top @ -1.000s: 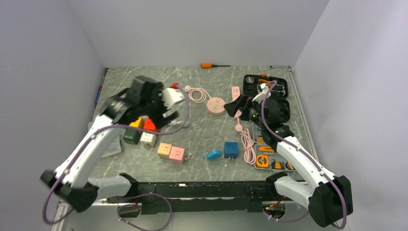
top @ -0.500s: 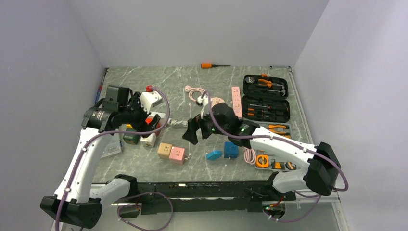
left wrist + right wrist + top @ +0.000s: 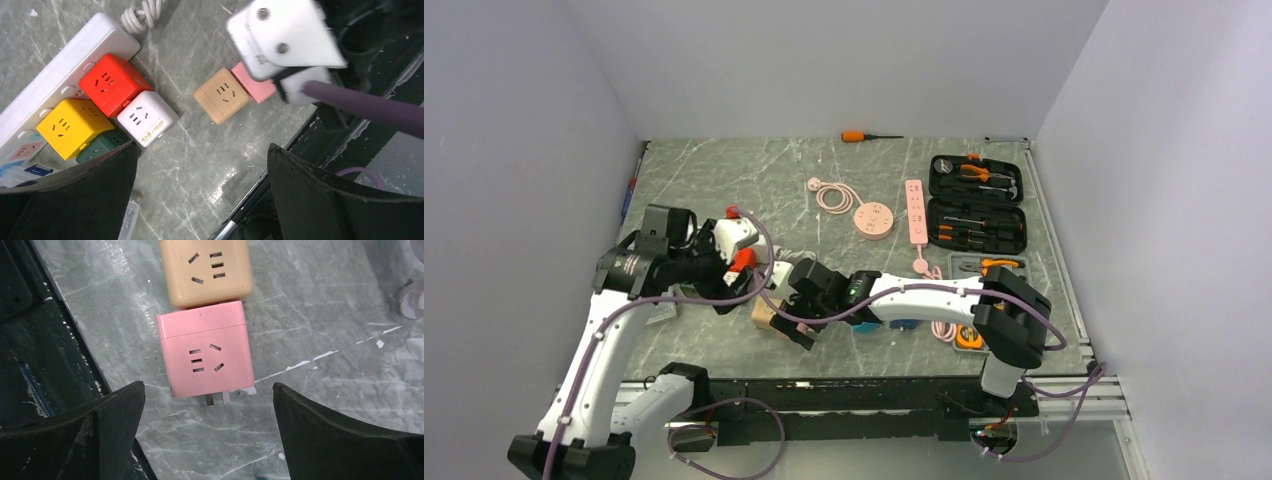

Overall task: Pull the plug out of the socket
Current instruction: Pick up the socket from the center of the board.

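left claw (image 3: 202, 150): spread wide and empty, above the surface (image 3: 200, 170); its dark fingers (image 3: 75, 195) fill the lower corners of the left wrist view.
strip (image 3: 60, 75): white, upper left of that view, lying diagonally, with a coiled cord (image 3: 145, 12) at its upper end.
cubes by strip: red cube (image 3: 112, 85), yellow cube (image 3: 70, 127), white cube (image 3: 147, 117) and green cube (image 3: 107, 142), packed together along its lower side.
tan cube (image 3: 222, 95): centre of the left wrist view, flat on the surface, sockets up, apart from the white cube.
pink cube (image 3: 205, 352): edge to edge with the tan cube; centre of the right wrist view, tan cube above it, bare prongs (image 3: 217, 399) sticking out at its lower edge.
right claw (image 3: 207, 387): spread wide and empty, over the pink cube, one finger in each lower corner.
right of top view: round socket (image 3: 873, 219), pink strip (image 3: 915, 211), open tool case (image 3: 976, 203).
upper centre: screwdriver (image 3: 864, 136).
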Available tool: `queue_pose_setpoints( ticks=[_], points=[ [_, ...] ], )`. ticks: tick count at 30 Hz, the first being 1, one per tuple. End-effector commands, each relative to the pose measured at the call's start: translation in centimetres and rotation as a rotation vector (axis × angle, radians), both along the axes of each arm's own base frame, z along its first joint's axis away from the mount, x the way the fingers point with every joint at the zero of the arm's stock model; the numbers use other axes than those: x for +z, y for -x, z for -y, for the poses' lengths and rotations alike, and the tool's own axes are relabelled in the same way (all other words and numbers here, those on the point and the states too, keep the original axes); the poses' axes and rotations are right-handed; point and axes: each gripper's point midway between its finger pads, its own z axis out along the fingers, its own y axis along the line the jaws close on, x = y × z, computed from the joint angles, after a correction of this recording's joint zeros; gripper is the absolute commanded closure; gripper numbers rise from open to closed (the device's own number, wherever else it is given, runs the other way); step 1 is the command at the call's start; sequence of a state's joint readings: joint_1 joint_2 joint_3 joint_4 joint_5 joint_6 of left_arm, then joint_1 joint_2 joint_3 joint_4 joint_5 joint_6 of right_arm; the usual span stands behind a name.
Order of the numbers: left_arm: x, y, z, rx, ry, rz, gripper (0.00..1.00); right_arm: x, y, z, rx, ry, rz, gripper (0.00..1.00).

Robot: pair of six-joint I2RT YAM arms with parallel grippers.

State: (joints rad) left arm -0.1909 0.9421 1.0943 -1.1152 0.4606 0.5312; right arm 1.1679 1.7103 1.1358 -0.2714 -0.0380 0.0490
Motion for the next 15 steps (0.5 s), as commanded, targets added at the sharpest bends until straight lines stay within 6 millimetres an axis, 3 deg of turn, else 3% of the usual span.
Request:
queue_pose_setpoints(
  ticks=[1, 9, 15],
  points=[
    [1.6, 1.9, 0.9, -0.097, 0.056, 0.059, 0.01, 2.1, -1.4, -1.8, 0.052, -0.036, 0.110, 0.00],
    [2.9, 3.9, 1.9, -0.178, 0.129, 0.126, 0.01, 0.4, -1.2, -2.7, 0.101, -0.033, 0.109, 0.00],
    [5.0, 2.9, 1.3, -0.129, 0.138, 0.216, 0.01, -1.4, -1.3, -3.6, 0.122, -0.018, 0.103, 0.00]
  ],
)
